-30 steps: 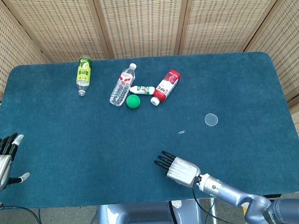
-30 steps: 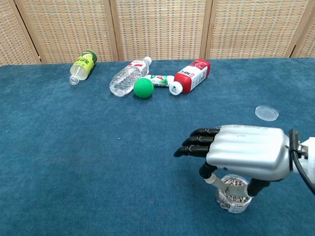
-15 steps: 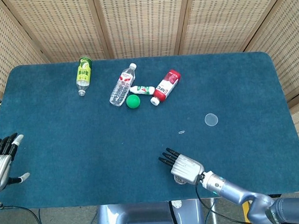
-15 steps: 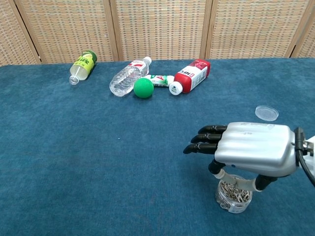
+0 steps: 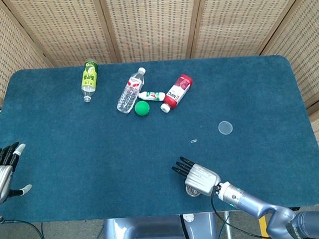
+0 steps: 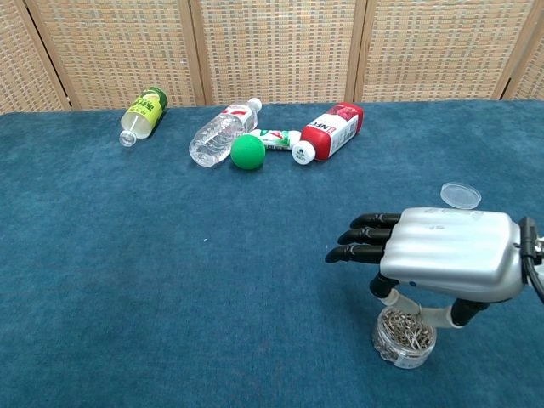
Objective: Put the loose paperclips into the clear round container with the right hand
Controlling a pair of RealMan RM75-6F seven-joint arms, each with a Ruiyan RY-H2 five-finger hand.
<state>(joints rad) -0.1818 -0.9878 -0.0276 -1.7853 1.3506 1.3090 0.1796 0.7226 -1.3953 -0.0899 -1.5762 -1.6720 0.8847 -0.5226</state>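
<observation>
The clear round container (image 6: 405, 337) stands near the table's front edge, holding a heap of paperclips; in the head view the container (image 5: 191, 191) peeks out from under my hand. My right hand (image 6: 442, 255) hovers just above it, palm down, fingers stretched out to the left, thumb and one finger hanging down beside the rim. Nothing shows in its grasp. One loose paperclip (image 5: 194, 141) lies on the blue cloth farther back, apart from the right hand (image 5: 198, 175). My left hand (image 5: 1, 172) hovers open at the table's left edge.
The container's clear lid (image 6: 461, 195) lies flat behind and to the right of my right hand. At the back lie a green bottle (image 5: 90, 77), a clear water bottle (image 5: 129, 92), a green ball (image 5: 142, 108), a small tube (image 5: 152, 96) and a red-white bottle (image 5: 178, 91).
My right hand has shifted to the right and toward the front edge, so more of the container shows beneath it. The left hand has not moved.
</observation>
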